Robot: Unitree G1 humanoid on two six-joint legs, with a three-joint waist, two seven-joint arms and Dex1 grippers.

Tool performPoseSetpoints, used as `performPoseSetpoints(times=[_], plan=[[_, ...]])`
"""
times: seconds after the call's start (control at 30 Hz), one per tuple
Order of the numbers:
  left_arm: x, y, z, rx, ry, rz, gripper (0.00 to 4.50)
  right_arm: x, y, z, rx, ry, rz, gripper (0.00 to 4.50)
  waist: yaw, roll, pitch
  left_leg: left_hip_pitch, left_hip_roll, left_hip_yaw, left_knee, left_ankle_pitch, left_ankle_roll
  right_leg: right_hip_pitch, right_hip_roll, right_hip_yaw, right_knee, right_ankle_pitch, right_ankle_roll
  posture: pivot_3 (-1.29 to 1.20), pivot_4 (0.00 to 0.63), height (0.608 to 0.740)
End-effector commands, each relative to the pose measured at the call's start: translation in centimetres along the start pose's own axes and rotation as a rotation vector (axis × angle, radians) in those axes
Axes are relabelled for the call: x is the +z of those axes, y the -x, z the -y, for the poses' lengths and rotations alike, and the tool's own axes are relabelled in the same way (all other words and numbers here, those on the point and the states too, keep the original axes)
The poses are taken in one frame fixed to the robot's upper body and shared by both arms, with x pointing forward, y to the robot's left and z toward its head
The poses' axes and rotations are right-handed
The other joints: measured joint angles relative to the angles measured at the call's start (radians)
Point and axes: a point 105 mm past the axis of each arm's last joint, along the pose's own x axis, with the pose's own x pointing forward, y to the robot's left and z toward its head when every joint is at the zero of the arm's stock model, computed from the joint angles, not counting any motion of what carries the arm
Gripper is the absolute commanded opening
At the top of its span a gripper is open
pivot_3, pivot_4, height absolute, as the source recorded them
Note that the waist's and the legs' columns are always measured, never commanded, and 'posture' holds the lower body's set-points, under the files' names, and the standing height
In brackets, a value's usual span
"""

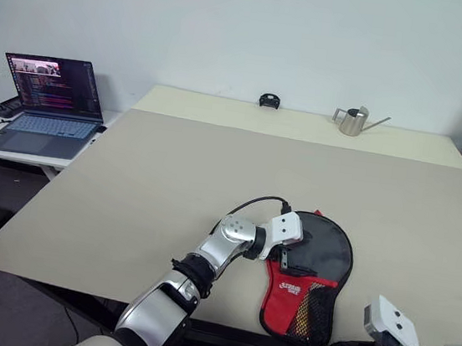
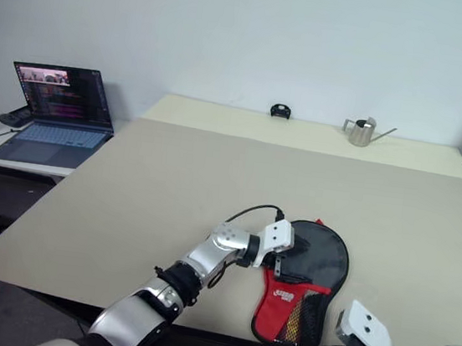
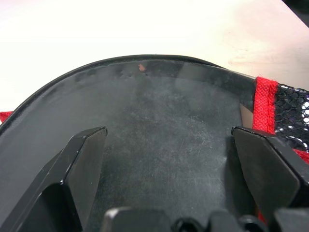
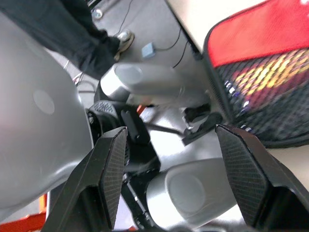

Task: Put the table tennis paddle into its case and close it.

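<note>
The case (image 1: 287, 302) lies flat near the table's front edge, its red panel and mesh pocket towards me. In its round upper half shows a dusty black face (image 1: 329, 242), apparently the table tennis paddle (image 3: 164, 116); the handle is hidden. My left gripper (image 1: 285, 260) is open at the case's left side, its fingers (image 3: 87, 154) spread low over that black face with nothing gripped. The case's red binding and mesh (image 3: 285, 106) border it. My right gripper (image 4: 169, 135) hangs open and empty off the table's front edge, beside the case's mesh end (image 4: 260, 77).
An open laptop (image 1: 50, 104) sits on a side table to the left. At the table's (image 1: 172, 174) far edge stand a small metal watering can (image 1: 355, 121) and a small black object (image 1: 269, 101). A person's leg and shoe (image 4: 123, 41) are on the floor below.
</note>
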Motion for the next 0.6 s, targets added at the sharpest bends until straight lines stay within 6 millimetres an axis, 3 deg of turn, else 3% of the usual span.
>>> performPoseSetpoints(times=[0.03,0.13,0.23,0.33,0.6], plan=[[-3.1,-0.7,2.1,-0.068,0.058,-0.11,4.5,1.2,0.6,1.0,-0.038,0.024,0.055,3.16,0.001,0.0,0.0,0.0,0.0,0.0,0.0,0.0,0.0,0.0,0.0,0.0,0.0,0.0,0.0,0.0,0.15,0.74],[-2.3,-0.3,1.7,-0.061,0.046,-0.081,4.5,2.6,1.2,3.2,-0.115,0.046,0.124,3.16,0.0,0.0,0.0,0.0,0.0,0.0,0.0,0.0,0.0,0.0,0.0,0.0,-0.001,0.0,0.0,0.0,0.15,0.74],[-0.6,0.5,0.4,-0.019,0.029,-0.02,4.5,4.6,2.3,7.2,-0.278,0.1,0.235,3.16,-0.004,0.001,0.0,0.0,0.0,0.0,0.0,0.0,0.0,-0.001,0.0,0.0,-0.001,0.003,-0.004,0.0,0.15,0.74],[0.8,1.5,-0.3,0.012,0.026,0.03,4.5,6.0,2.9,9.7,-0.385,0.147,0.312,3.16,-0.007,0.002,0.003,-0.002,0.0,0.0,-0.001,0.0,0.0,-0.004,0.0,0.001,0.0,0.003,-0.005,0.0,0.15,0.74],[3.3,6.8,-1.7,0.133,0.042,0.146,4.5,7.4,3.3,12.3,-0.457,0.18,0.411,3.16,-0.013,0.005,0.006,-0.017,0.001,0.004,0.0,0.002,-0.003,-0.023,0.001,0.005,0.006,0.002,-0.007,0.0,0.15,0.74]])
